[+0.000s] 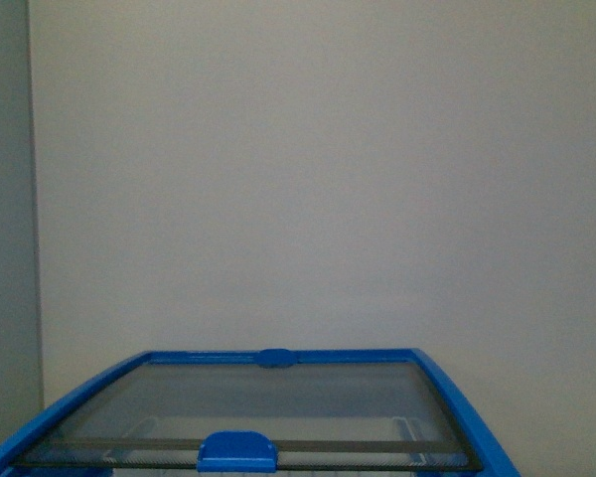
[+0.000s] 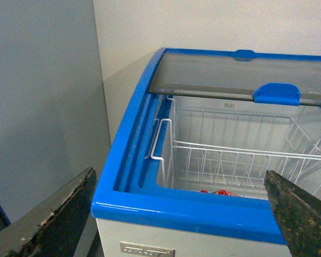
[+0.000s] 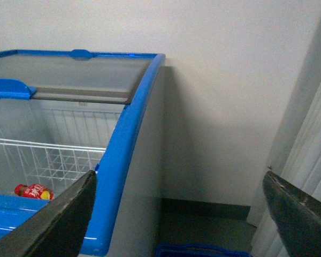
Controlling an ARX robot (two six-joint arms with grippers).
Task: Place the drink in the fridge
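- left tool [image 2: 179, 174] is spread wide with nothing in it, up by the front left corner of the fridge [image 2: 129, 155]
- right tool [image 3: 179, 176] same deal, wide open and empty, by the fridge's right side
- glass lid [image 2: 230, 72] sits at the back, front half is open
- drink [image 3: 33, 191], a red bottle, lies inside the fridge near the front wall, by the wire basket [image 2: 241, 155]; can't tell if it's in it or under it
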